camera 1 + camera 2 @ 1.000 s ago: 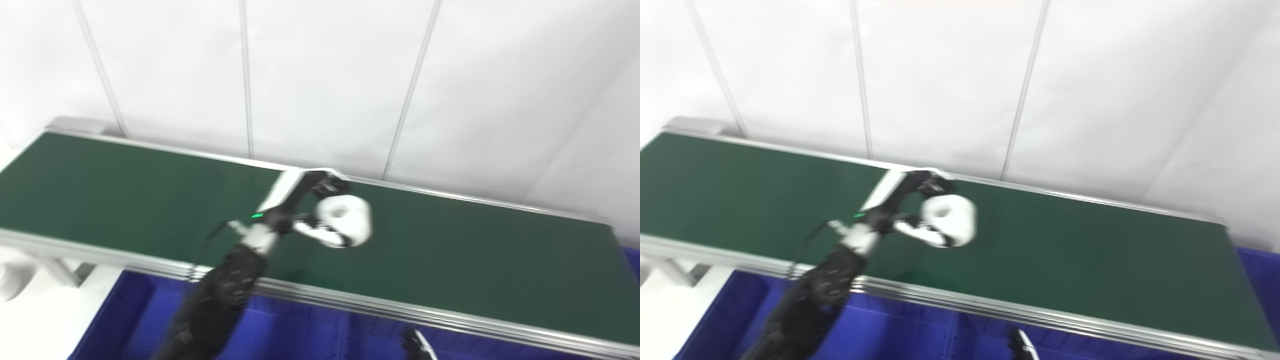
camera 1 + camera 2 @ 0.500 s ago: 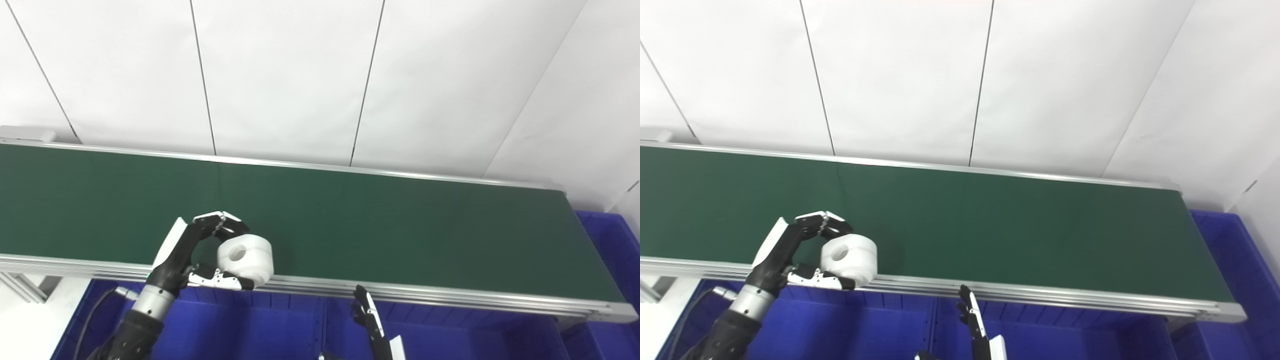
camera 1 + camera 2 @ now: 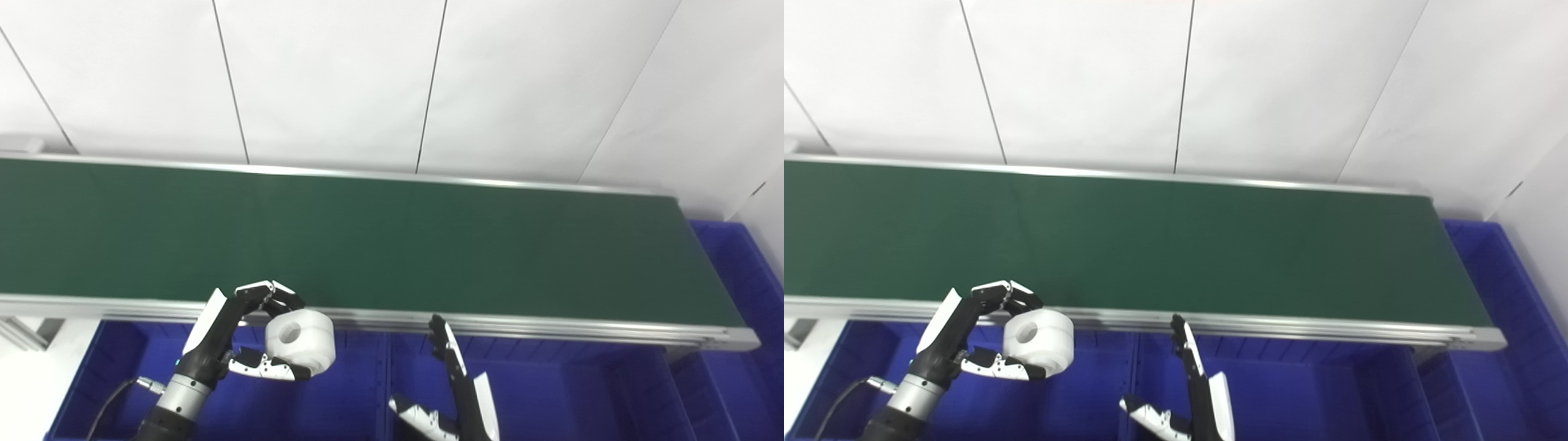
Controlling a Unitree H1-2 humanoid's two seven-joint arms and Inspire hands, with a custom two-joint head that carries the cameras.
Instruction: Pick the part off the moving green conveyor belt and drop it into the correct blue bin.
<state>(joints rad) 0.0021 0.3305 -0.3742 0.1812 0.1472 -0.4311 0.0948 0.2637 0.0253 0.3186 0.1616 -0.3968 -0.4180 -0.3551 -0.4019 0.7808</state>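
Just in front of the green conveyor belt, over the blue plastic bin, the left hand pinches the white plastic ring-shaped part; the right hand waits open-fingered. Slack fingertips could drop it early, possibly missing the correct bin.

The green conveyor belt runs off the left edge. The blue bins below are cut by the bottom edge, their floors partly in view. The right robot hand is partly cropped at its wrist.
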